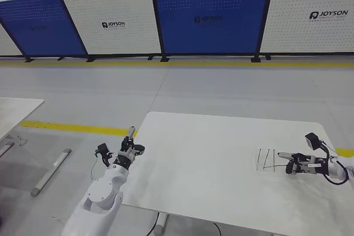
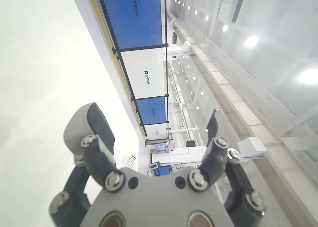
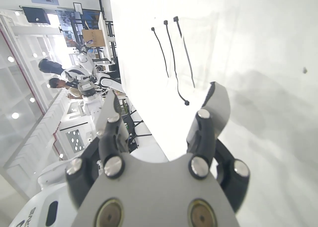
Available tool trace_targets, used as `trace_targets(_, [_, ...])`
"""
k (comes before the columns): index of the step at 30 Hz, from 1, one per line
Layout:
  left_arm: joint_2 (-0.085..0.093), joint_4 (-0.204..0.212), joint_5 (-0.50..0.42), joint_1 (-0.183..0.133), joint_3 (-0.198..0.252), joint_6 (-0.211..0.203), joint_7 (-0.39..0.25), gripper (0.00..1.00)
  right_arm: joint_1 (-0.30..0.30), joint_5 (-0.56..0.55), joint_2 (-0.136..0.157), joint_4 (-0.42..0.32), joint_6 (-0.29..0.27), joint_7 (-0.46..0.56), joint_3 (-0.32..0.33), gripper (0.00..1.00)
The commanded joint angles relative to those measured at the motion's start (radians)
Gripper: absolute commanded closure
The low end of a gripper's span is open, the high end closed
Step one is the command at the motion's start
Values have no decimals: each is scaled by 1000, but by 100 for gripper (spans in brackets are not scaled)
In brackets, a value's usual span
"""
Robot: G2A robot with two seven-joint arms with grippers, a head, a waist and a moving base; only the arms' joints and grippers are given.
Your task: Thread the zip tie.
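Top view: white table (image 1: 212,177) fills the lower centre of the frame. Left gripper (image 1: 128,140) sits at the table's left edge, lower left of the frame. Right gripper (image 1: 281,156) is at lower right, just beside four black zip ties (image 1: 266,158) lying on the table, three side by side and one crosswise. The two grippers are well apart.

Left wrist view: left gripper (image 2: 154,113) has its fingers spread wide, nothing between them. The zip ties (image 2: 131,159) lie far off on the table (image 2: 37,64).

Right wrist view: right gripper (image 3: 164,91) has its fingers spread wide and empty. The zip ties (image 3: 171,50) lie flat on the table (image 3: 248,26) just ahead of the fingertips, not touched.
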Motion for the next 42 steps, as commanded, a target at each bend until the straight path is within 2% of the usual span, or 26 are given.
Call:
trace_targets(1, [0, 0, 0, 0, 0, 0, 0, 0, 0, 1, -1, 8, -3, 3, 2, 50])
trace_targets(10, [0, 0, 0, 0, 0, 0, 0, 0, 5, -2, -6, 40, 0, 6, 8, 56])
trace_targets(17, [0, 0, 0, 0, 0, 0, 0, 0, 11, -6, -15, 62, 2, 7, 6, 57])
trace_targets(24, [0, 0, 0, 0, 0, 0, 0, 0, 17, -3, -20, 87, -7, 14, 13, 78])
trace_targets(27, [0, 0, 0, 0, 0, 0, 0, 0, 20, -1, -21, 96, -9, 20, 17, 76])
trace_targets(30, [0, 0, 0, 0, 0, 0, 0, 0, 22, 2, -23, 105, -12, 27, 21, 87])
trace_targets(32, [0, 0, 0, 0, 0, 0, 0, 0, 23, 2, -23, 109, -13, 29, 22, 100])
trace_targets(38, [0, 0, 0, 0, 0, 0, 0, 0, 25, 6, -26, 119, -21, 40, 29, 100])
trace_targets(42, [0, 0, 0, 0, 0, 0, 0, 0, 23, 34, -21, 126, -56, 78, 48, 100])
